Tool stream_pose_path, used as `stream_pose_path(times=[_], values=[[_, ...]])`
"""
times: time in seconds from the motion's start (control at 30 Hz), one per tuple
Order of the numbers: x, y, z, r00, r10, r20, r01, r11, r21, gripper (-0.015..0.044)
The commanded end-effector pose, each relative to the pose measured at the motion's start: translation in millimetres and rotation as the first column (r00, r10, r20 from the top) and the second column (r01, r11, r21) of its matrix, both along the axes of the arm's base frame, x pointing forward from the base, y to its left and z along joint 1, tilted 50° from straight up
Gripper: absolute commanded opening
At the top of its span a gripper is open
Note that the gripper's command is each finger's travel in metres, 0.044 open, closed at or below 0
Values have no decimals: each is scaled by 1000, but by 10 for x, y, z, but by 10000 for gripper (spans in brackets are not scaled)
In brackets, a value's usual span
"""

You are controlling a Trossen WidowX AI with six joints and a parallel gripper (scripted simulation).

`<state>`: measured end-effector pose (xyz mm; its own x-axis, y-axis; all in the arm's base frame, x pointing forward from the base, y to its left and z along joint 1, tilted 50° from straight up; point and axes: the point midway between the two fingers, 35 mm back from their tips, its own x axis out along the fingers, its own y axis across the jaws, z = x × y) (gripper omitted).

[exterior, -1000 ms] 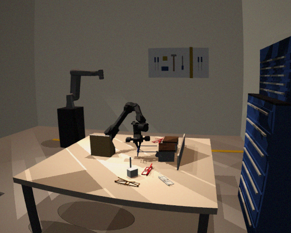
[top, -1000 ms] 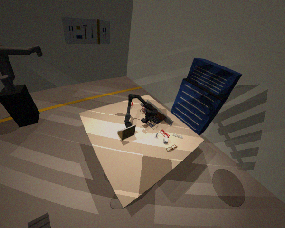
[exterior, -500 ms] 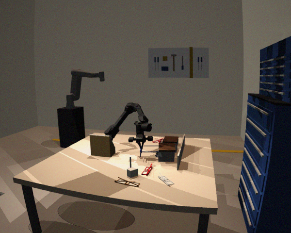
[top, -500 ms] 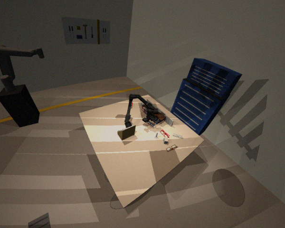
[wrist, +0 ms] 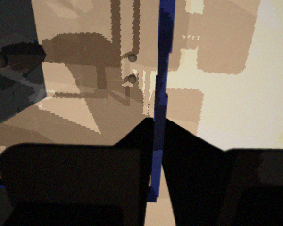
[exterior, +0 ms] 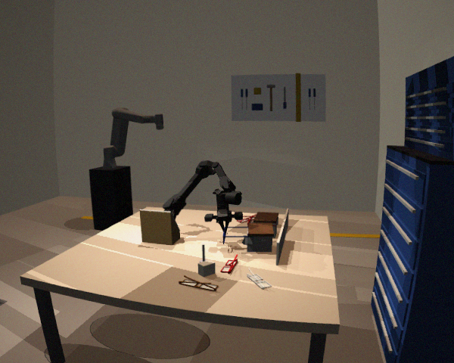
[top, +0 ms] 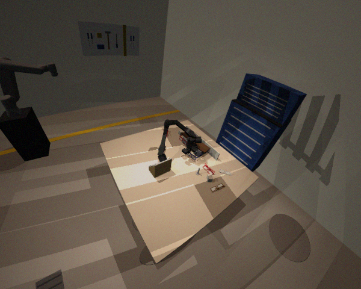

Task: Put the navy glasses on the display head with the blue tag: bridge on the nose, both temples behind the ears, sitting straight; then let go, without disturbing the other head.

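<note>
The navy glasses [exterior: 224, 238] [wrist: 163, 71] hang in the air, front toward the wrist camera as a narrow upright bar, temples reaching toward the heads. My gripper [exterior: 224, 228] [wrist: 155, 124] is shut on their front. The nearer display head [exterior: 259, 242] [top: 203, 147], grey with a brown top, stands right of the glasses in the exterior view; its grey side [wrist: 11, 89] shows at the left of the wrist view. The temple ends are close to its face; contact cannot be told. The farther head [exterior: 266, 217] stands behind it, with red glasses [exterior: 246, 219] lying on the table apart from it. No blue tag can be made out.
A thin upright panel [exterior: 282, 238] stands right of the heads. A brown board [exterior: 157, 227] [top: 162, 168] stands by the arm's base. Toward the front lie red glasses [exterior: 229, 265], pale glasses [exterior: 258, 280] and brown glasses [exterior: 198, 284], near a grey block [exterior: 206, 268] and a thin post [exterior: 203, 252].
</note>
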<state>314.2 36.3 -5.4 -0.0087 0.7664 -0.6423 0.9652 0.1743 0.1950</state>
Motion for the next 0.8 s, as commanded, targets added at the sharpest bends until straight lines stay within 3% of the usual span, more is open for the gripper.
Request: stream_pose_path(times=[0.0, 0.77], values=[[64, 16, 3, 1000, -4, -5, 4, 1000, 6, 0], [385, 101, 50, 1000, -4, -3, 4, 1000, 7, 0]])
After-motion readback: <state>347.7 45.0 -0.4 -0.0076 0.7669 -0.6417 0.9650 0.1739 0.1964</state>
